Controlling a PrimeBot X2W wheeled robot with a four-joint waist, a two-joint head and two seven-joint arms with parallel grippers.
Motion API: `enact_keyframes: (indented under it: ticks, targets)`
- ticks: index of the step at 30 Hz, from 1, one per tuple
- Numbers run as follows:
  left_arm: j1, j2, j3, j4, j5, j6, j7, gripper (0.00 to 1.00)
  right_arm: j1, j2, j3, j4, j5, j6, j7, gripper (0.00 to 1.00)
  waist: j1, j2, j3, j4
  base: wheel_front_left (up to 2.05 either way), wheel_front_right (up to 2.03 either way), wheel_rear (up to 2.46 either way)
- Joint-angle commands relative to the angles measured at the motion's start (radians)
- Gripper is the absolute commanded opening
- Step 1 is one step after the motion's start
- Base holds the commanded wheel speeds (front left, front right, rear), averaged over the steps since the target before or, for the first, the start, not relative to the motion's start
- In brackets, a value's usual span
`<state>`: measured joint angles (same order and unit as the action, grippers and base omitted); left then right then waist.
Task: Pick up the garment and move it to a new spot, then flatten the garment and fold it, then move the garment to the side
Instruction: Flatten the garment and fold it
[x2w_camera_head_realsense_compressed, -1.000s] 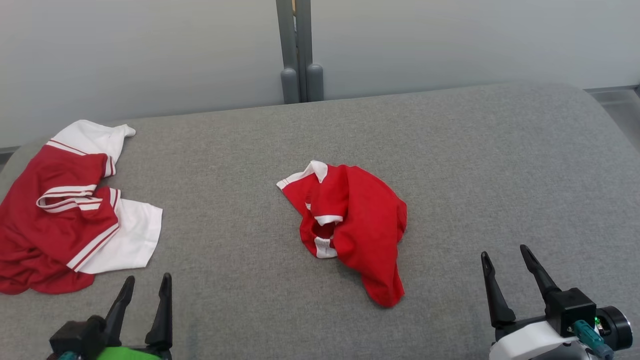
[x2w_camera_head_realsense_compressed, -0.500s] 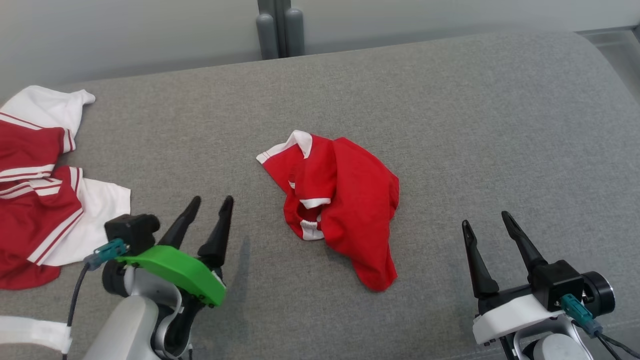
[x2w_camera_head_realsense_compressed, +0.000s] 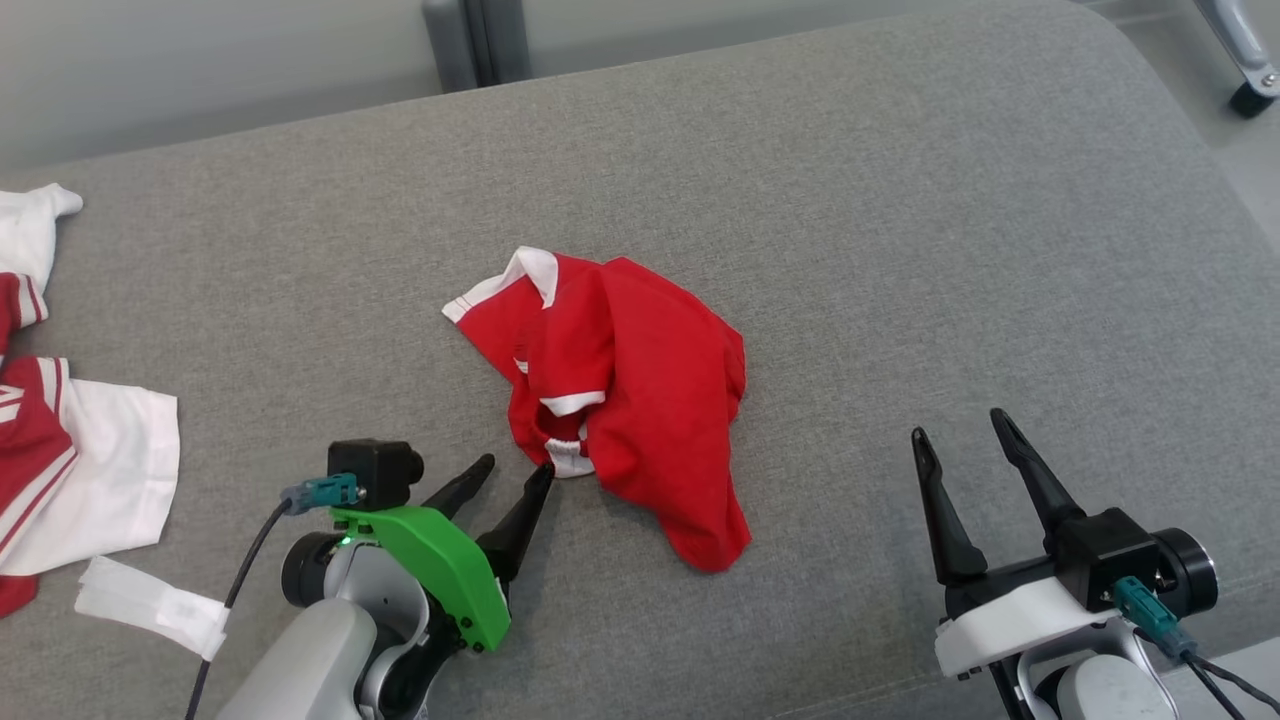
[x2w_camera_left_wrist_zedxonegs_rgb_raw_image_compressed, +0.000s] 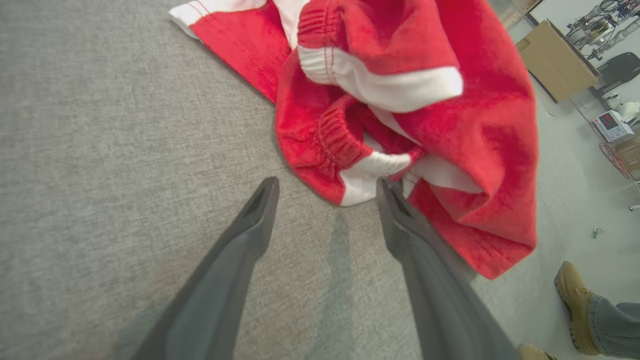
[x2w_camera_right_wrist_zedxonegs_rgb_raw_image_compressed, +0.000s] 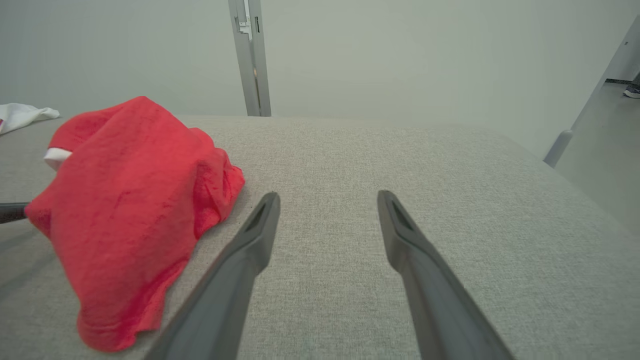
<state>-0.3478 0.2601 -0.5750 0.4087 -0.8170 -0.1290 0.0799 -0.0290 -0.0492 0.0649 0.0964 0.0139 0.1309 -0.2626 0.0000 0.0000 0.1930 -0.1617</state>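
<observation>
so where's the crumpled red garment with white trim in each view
head view: crumpled red garment with white trim, centre.
left wrist view: garment, upper middle and right.
right wrist view: garment, left side.
shared landmark: grey fabric surface under it.

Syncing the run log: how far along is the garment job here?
Done: nothing yet; the red garment lies crumpled on the grey cushion, unheld. In hand: the left claw, open, has its tips at the garment's white-trimmed near edge, one seemingly touching, set for the pickup. The right claw hangs open, apart from the cloth. Left: lift and relocate, flatten, fold, move aside.
</observation>
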Motion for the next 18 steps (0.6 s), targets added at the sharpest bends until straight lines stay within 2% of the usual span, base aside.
enact_keyframes:
  ticks: [1, 11, 18]
  targets:
    - [-0.028, 0.002, 0.001, 0.01, -0.002, -0.003, -0.001, 1.0, -0.01, -0.002, 0.001, -0.003, 0.005, 0.0, -0.003, 1.0, 0.0, 0.0, 0.01, -0.011, 0.0, 0.0, 0.0]
    - [-0.085, -0.02, -0.029, 0.073, -0.042, -0.003, -0.035, 1.0, -0.012, -0.002, 0.004, -0.006, 0.016, 0.0, -0.003, 1.0, 0.0, 0.0, 0.035, -0.037, 0.0, 0.0, 0.0]
    - [-0.087, -0.015, -0.055, 0.034, -0.106, -0.003, -0.031, 1.0, -0.01, -0.002, 0.0, 0.001, 0.023, 0.0, -0.003, 1.0, 0.0, 0.0, 0.028, -0.047, 0.0, 0.0, 0.0]
